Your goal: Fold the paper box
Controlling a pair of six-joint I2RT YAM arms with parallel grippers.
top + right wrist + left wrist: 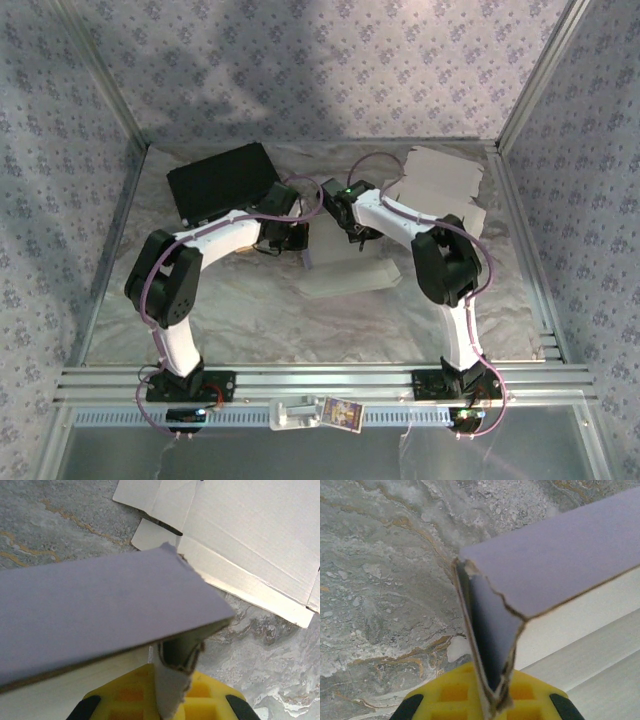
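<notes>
The paper box (345, 272) lies partly folded on the marbled table, grey-white, between the two arms. My left gripper (300, 238) is at the box's left end. In the left wrist view, that gripper (495, 700) is shut on a raised, doubled flap (490, 625), pinched between its yellow pads (445, 690). My right gripper (345, 232) is at the box's far edge. In the right wrist view, that gripper (170, 695) is shut on a folded corner flap (180, 655) under a lifted grey panel (90, 610). Both flap edges look torn and frayed.
A second flat, unfolded cardboard blank (445, 185) lies at the back right, also seen as the pale sheet (250, 535) beyond the right gripper. A black flat object (222, 180) rests at the back left. Patterned walls enclose the table, and a metal rail (320, 380) runs along the near edge.
</notes>
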